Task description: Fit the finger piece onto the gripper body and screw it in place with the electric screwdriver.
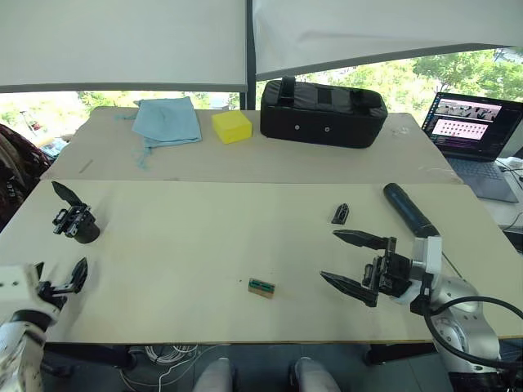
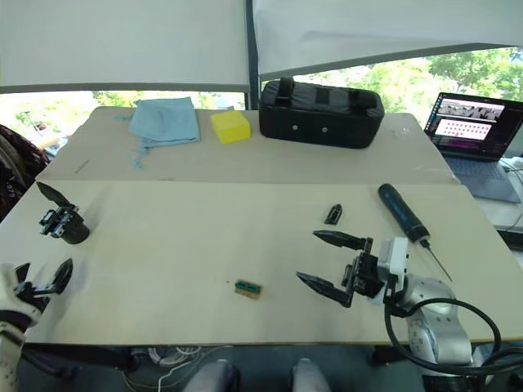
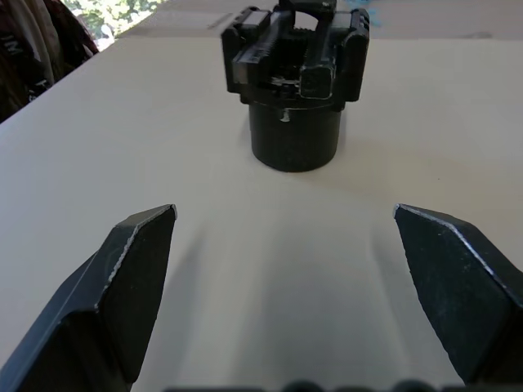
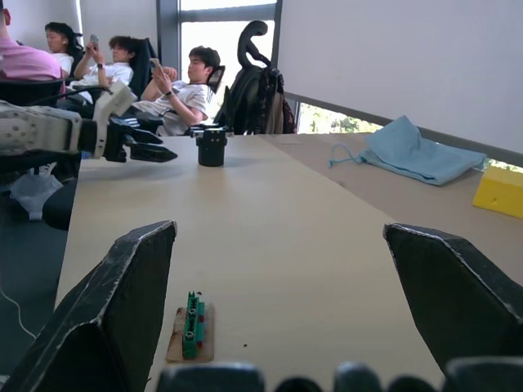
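Finger piece (image 1: 341, 213) lies on the surface (image 1: 204, 245) beside the electric screwdriver (image 1: 409, 209). Gripper body (image 1: 76, 221) stands at far left. Left end effector (image 1: 73, 276), just before it, and right end effector (image 1: 353, 261) both gape wide, empty.

no legible text or labels, laptop screen (image 1: 471, 116) content too small to read
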{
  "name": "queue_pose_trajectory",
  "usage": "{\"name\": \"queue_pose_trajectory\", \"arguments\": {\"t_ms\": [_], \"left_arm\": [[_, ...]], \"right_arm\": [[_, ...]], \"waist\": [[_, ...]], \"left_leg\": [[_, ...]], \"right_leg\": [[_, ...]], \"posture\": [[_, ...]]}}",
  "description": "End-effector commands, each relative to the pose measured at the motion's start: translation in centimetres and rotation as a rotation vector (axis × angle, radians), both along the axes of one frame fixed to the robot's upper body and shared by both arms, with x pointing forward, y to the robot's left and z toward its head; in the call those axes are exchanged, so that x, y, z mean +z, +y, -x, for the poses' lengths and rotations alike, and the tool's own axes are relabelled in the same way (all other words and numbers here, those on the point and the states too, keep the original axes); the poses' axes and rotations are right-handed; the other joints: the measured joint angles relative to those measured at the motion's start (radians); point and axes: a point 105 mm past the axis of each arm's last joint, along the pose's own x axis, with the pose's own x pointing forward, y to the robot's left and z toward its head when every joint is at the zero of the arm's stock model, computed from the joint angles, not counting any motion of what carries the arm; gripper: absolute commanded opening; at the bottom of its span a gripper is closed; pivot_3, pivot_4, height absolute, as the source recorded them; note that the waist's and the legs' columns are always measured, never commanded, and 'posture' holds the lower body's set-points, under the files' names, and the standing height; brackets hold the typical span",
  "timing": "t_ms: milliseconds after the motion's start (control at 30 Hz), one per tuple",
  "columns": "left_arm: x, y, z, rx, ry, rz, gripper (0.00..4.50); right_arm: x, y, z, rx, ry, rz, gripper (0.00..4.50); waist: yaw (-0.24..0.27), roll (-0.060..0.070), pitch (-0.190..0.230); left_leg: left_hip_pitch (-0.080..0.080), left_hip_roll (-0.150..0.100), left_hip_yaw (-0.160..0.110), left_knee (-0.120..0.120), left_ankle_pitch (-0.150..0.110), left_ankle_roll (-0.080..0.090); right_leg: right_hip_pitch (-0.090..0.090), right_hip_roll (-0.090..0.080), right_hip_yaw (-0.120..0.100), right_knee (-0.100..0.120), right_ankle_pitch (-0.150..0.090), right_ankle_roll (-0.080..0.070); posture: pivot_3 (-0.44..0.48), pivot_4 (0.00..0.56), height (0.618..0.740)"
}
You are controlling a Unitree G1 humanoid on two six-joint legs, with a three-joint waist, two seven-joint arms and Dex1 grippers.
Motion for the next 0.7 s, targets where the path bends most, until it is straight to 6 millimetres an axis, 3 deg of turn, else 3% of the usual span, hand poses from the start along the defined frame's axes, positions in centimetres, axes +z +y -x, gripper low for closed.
{"name": "queue_pose_trajectory", "arguments": {"t_ms": [33, 233, 700], "left_arm": [[0.2, 0.3, -1.7, 0.006, 0.003, -0.048, 4.5], [0.1, 0.4, -4.4, 0.025, 0.01, -0.053, 4.5], [0.3, 1.1, -7.2, 0.043, -0.001, -0.037, 4.5]], "right_arm": [[1.3, 0.5, 0.2, 0.011, -0.063, -0.005, 4.49], [1.8, 0.6, -0.1, -0.004, -0.078, -0.007, 4.49], [2.2, 0.3, -0.2, -0.054, -0.095, 0.006, 4.49]], "waist": [[-0.001, 0.0, 0.0], [-0.008, 0.0, 0.0], [-0.006, 0.0, 0.0]], "left_leg": [[0.0, 0.0, 0.0, 0.0, 0.0, 0.0], [-0.001, -0.001, 0.0, 0.0, 0.0, 0.0], [-0.001, -0.002, 0.0, 0.0, 0.0, 0.0]], "right_leg": [[0.0, 0.0, 0.0, 0.0, 0.0, 0.0], [-0.001, -0.001, 0.0, 0.0, 0.001, 0.0], [-0.001, -0.001, 0.0, 0.001, 0.002, 0.001]], "posture": [[0.0, 0.15, 0.74], [0.0, 0.15, 0.74], [0.0, 0.15, 0.74]]}}
